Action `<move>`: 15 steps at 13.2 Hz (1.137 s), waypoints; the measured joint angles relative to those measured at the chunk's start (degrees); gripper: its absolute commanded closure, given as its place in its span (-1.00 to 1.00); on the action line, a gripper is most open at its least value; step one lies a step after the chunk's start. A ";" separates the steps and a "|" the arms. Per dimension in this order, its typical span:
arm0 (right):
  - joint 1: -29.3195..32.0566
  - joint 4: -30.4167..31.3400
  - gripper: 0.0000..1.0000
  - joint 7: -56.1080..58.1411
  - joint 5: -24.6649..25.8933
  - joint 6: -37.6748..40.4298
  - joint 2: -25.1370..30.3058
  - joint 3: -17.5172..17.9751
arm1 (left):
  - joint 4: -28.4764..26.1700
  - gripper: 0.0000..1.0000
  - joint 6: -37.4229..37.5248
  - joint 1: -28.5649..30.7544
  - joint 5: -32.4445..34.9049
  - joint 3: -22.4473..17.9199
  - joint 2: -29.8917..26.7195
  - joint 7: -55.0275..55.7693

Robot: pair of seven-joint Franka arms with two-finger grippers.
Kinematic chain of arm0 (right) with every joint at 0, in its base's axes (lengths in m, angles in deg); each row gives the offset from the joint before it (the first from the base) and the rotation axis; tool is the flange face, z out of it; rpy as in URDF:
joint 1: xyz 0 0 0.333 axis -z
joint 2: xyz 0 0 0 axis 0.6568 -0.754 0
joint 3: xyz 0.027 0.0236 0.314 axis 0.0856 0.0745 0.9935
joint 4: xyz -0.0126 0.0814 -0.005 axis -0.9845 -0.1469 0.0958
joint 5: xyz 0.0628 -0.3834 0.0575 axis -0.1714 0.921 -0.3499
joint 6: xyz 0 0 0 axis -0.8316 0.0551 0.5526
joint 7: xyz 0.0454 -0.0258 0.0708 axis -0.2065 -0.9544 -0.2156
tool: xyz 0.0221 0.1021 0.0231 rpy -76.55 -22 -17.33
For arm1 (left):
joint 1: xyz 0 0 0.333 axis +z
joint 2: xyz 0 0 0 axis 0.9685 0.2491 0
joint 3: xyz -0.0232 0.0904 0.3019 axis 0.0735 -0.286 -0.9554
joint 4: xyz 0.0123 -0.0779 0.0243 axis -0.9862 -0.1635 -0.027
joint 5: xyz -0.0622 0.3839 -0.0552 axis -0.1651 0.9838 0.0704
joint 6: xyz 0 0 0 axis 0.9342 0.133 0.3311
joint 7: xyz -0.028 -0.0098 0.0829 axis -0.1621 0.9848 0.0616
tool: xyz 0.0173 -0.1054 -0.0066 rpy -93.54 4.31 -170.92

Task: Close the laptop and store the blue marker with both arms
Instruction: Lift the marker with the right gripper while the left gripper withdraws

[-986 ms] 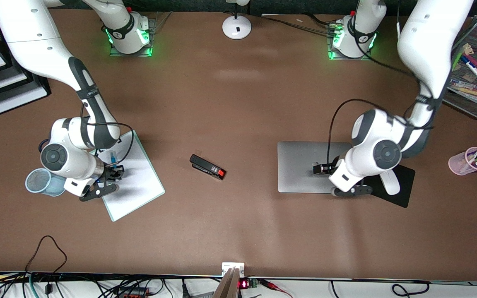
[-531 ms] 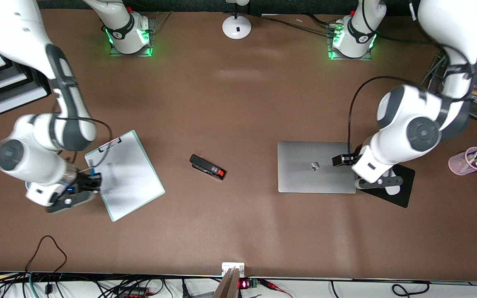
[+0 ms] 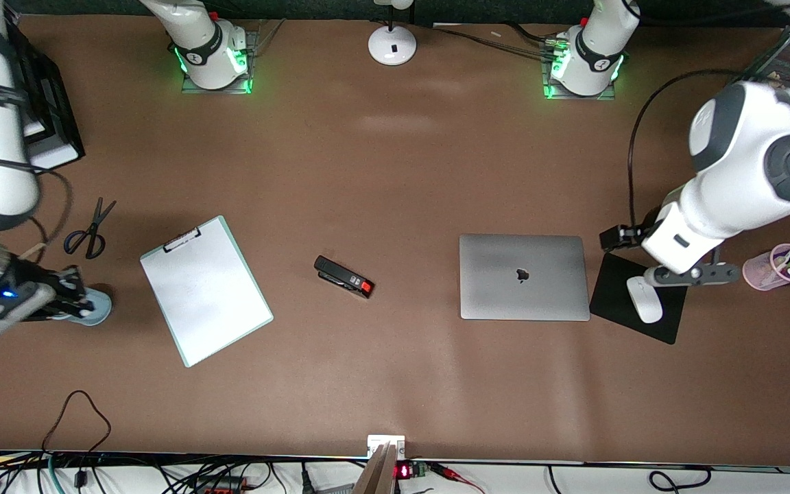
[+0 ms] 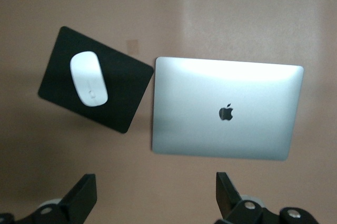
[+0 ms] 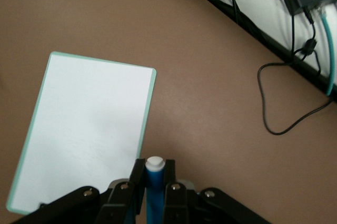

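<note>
The silver-grey laptop (image 3: 524, 276) lies shut on the table, apple logo up; it also shows in the left wrist view (image 4: 226, 108). My left gripper (image 3: 693, 274) hangs open and empty over the black mouse pad (image 3: 635, 302) beside the laptop; its jaws (image 4: 154, 182) stand wide apart. My right gripper (image 3: 66, 293) is at the right arm's end of the table, over a pale blue cup (image 3: 93, 310). It is shut on the blue marker (image 5: 154, 182), whose whitish end sticks out between the fingers. The marker is hidden in the front view.
A white clipboard (image 3: 206, 288) lies beside the cup, and also shows in the right wrist view (image 5: 84, 129). Scissors (image 3: 90, 230), a black stapler (image 3: 344, 276), a white mouse (image 3: 644, 300), a pink cup of pens (image 3: 775, 267) and a lamp base (image 3: 392, 44) are on the table.
My right gripper carried the marker off the clipboard to over the blue cup. My left gripper rose off the laptop lid and moved over the mouse pad.
</note>
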 measured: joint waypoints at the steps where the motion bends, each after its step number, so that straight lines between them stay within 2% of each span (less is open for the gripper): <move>1: 0.93 -0.06 1.00 5.15 -0.81 0.20 0.55 0.00 | 0.01 -1.00 1.11 0.05 0.00 0.00 -1.32 -0.05; 4: 1.82 -0.11 1.00 20.76 -4.15 3.72 3.32 0.03 | 2.32 -1.00 6.27 0.08 0.00 0.01 -4.46 -0.06; 9: 7.59 0.06 1.00 44.51 -17.40 15.38 4.54 -0.21 | 9.92 -1.00 15.91 0.17 0.00 0.04 -5.41 -0.11; 11: 9.96 0.28 1.00 51.56 -20.94 18.31 4.35 -0.24 | 12.72 -1.00 18.22 0.18 0.00 0.04 -5.41 -0.12; 15: 12.52 0.58 1.00 60.70 -27.07 19.34 1.91 -0.24 | 16.05 -1.00 21.91 0.39 -0.01 0.04 -5.96 -2.20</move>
